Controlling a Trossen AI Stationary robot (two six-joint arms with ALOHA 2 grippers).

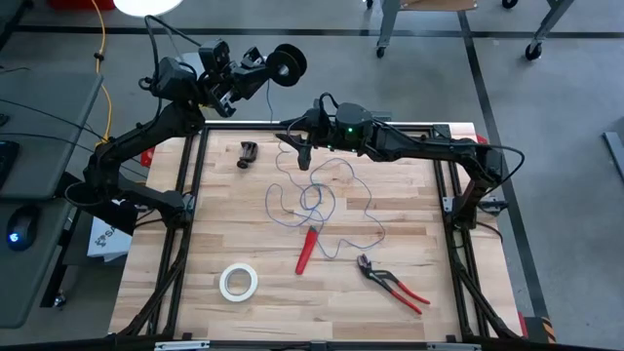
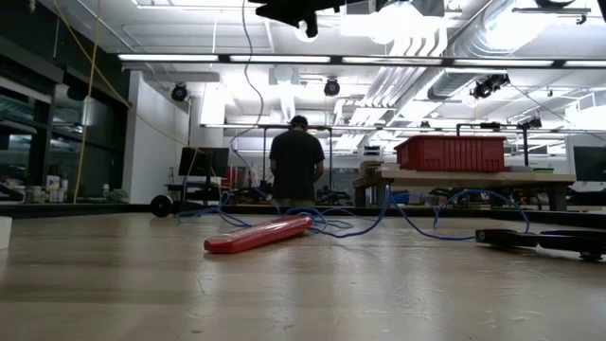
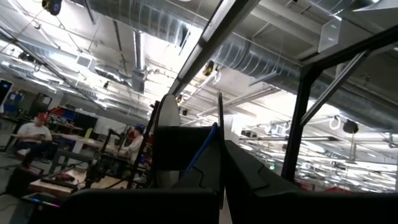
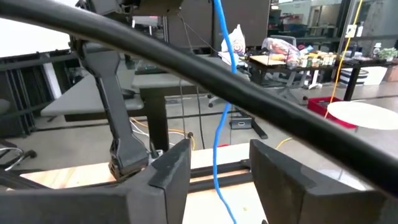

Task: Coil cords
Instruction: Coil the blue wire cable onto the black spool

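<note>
My left gripper [image 1: 258,66] is raised beyond the table's far edge and is shut on a small black round spool [image 1: 289,60]. The thin blue-violet wire [image 1: 314,195] runs from the spool down to the table, where it lies in loose loops at the middle; it also shows in the low view [image 2: 379,223]. My right gripper [image 1: 301,146] hangs over the far middle of the table, open. A rising stretch of the wire [image 4: 221,124] passes through the gap between its fingers; I cannot tell whether it touches them. My left gripper holds the spool pinched between its two fingers, edge-on, by one flange [image 3: 166,134], with a strand of the blue wire [image 3: 202,146] showing between the flanges. The spool is lifted clear, high above the table. The finger pads are hidden behind the spool.
On the table lie a red-handled tool [image 1: 307,250], red-handled pliers [image 1: 390,283], a white tape roll [image 1: 238,282] and a small black part [image 1: 248,154]. A yellow cable [image 1: 100,49] hangs off the table's left. A person [image 2: 296,161] stands in the room behind.
</note>
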